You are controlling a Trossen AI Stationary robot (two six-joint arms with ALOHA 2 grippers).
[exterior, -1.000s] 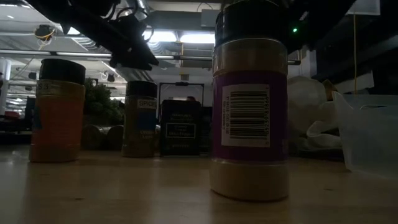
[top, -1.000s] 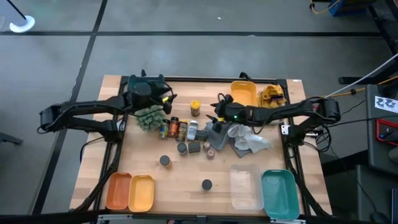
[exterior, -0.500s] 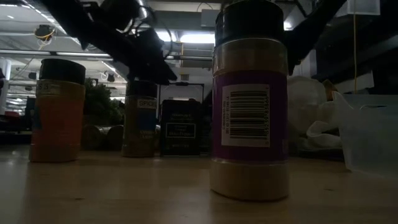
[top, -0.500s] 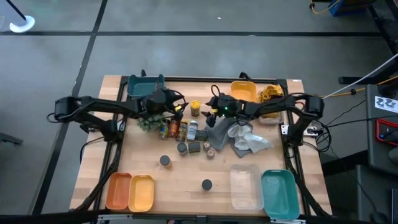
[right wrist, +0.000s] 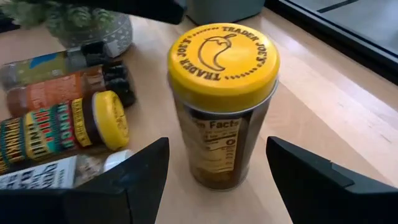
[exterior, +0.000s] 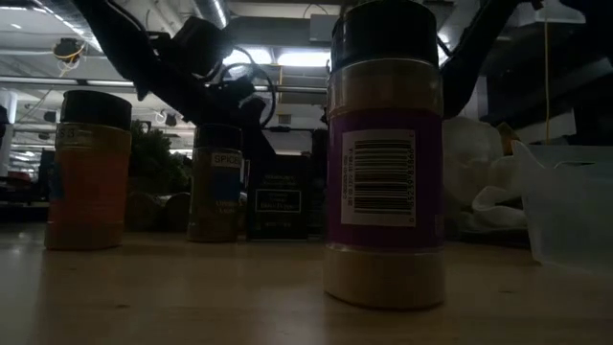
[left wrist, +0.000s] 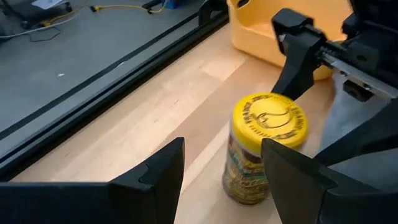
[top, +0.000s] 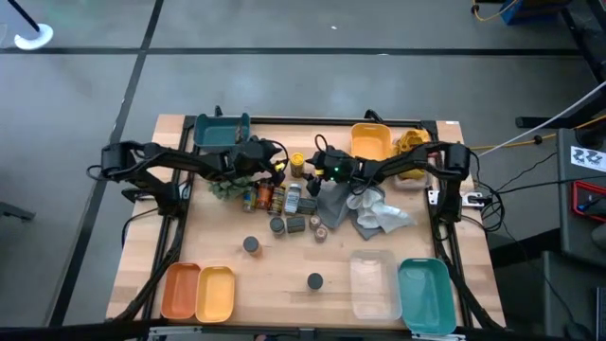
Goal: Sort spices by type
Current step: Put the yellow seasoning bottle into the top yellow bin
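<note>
spices lay in a cluster mid-table in the high view, and one upright yellow-lidded jar (top: pixel 297 165) stood apart at the far side, between the left gripper (top: pixel 279 164) on one side and the right gripper (top: pixel 318 167) on the other; a second before, both grippers were farther from it, the left one by the far teal bin and the right one over the grey cloth (top: pixel 333 199), and both arms had since stretched toward the jar. in the low view a purple-labelled jar (exterior: pixel 385 153) stood nearest, an orange jar (exterior: pixel 88 171) off to one side and a dark tin (exterior: pixel 279 196) behind; an arm now hung lower among them than before, its fingers too dark to read. in the left wrist view the jaws stood open, the yellow-lidded jar just ahead of them in line with the gap, untouched, with the yellow bin (left wrist: pixel 273 31) beyond. in the right wrist view the jaws stood wide open with the same jar close ahead between the two fingers, not gripped, and other jars (right wrist: pixel 62 124) lay on their sides beside it.
</note>
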